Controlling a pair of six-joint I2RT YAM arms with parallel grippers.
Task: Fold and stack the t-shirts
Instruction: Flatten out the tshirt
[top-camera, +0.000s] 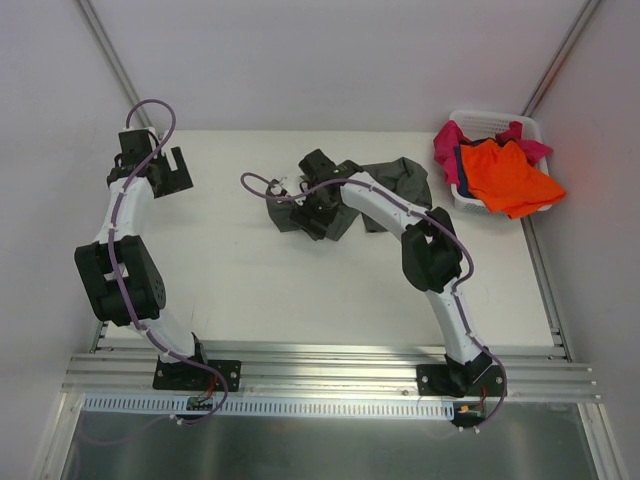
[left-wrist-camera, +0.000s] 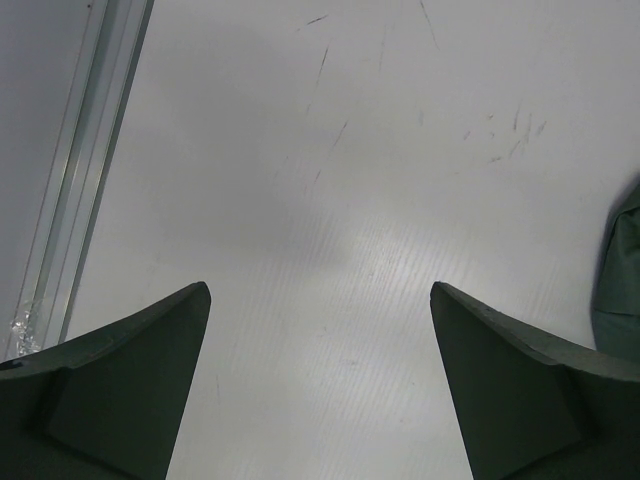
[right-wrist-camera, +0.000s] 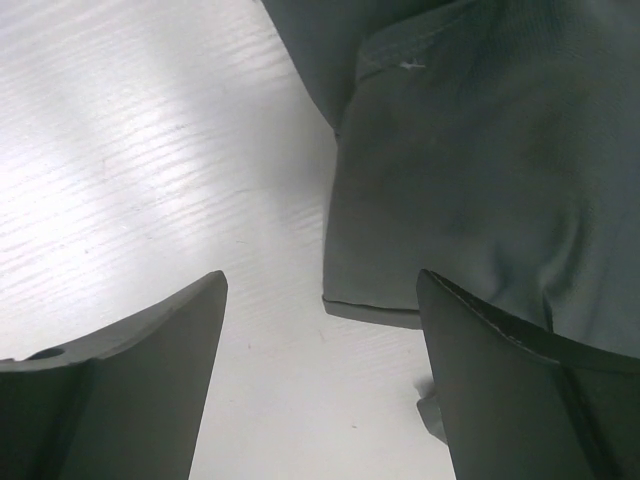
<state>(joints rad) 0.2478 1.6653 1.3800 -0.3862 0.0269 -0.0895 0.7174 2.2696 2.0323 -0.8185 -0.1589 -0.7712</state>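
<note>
At the near edge, both arms are bolted to a metal rail (top-camera: 330, 372) along the white table (top-camera: 250, 290). The right arm reaches toward the middle of the table. The right gripper (right-wrist-camera: 322, 282) hangs low with its fingers apart and nothing between them. Bare table lies under its left finger, and the hemmed edge of the dark grey-olive t-shirt (right-wrist-camera: 480, 170) lies under its right finger. That t-shirt is spread crumpled on the table, from the gripper toward the far right.

The left arm stretches to the far left part of the table. The left gripper (left-wrist-camera: 320, 290) stands wide apart above the bare surface, holding nothing.

In the far right corner sits a white laundry basket (top-camera: 497, 121). An orange t-shirt (top-camera: 512, 176) is draped over its near rim, with a pink t-shirt (top-camera: 447, 141) and a strip of dark blue t-shirt (top-camera: 462, 172) beside it.
</note>
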